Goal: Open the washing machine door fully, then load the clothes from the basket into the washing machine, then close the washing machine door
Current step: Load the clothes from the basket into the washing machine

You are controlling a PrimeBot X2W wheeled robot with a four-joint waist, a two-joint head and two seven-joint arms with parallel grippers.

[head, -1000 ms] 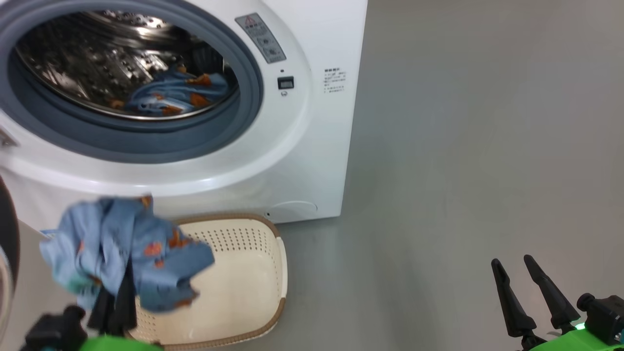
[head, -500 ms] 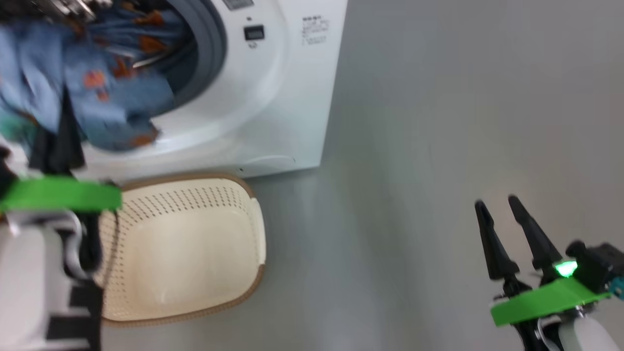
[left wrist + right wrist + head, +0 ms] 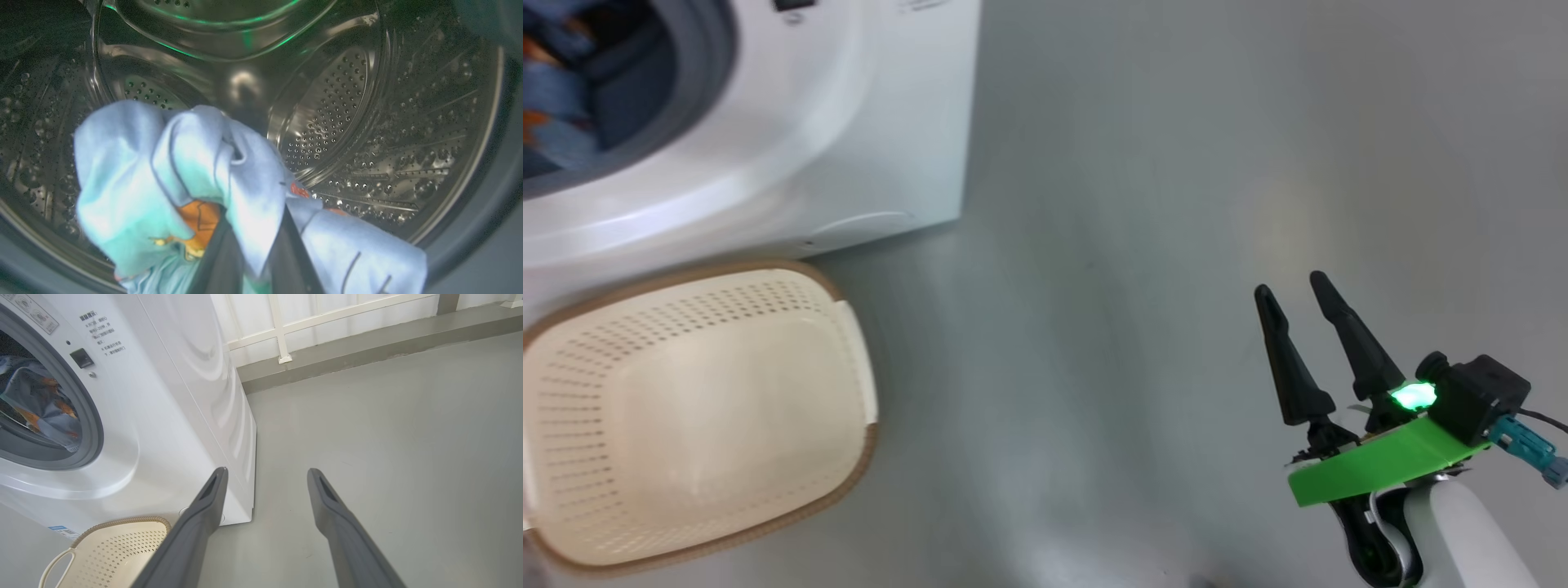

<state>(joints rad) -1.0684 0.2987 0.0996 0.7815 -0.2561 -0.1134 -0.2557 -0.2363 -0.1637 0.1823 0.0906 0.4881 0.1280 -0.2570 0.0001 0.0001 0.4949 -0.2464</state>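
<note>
The left end effector (image 3: 253, 245) clenches the clothes (image 3: 135, 171) in the drum (image 3: 327, 114) opening. The right end effector (image 3: 1290, 286) hangs released above the floor (image 3: 1111, 245), well apart from the basket (image 3: 854, 351).

The right gripper (image 3: 1290, 286), two long dark tapered fingers on a bright green wrist plate (image 3: 1380, 465) and pale forearm (image 3: 1462, 539), hovers spread wide, holding nothing. The left gripper (image 3: 255, 245) is pinched tight on light blue printed cloth (image 3: 135, 175).

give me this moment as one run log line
step: loading | left gripper: shut on clothes, at mouth of washing machine drum | right gripper: open, empty, above floor | basket: empty
</note>
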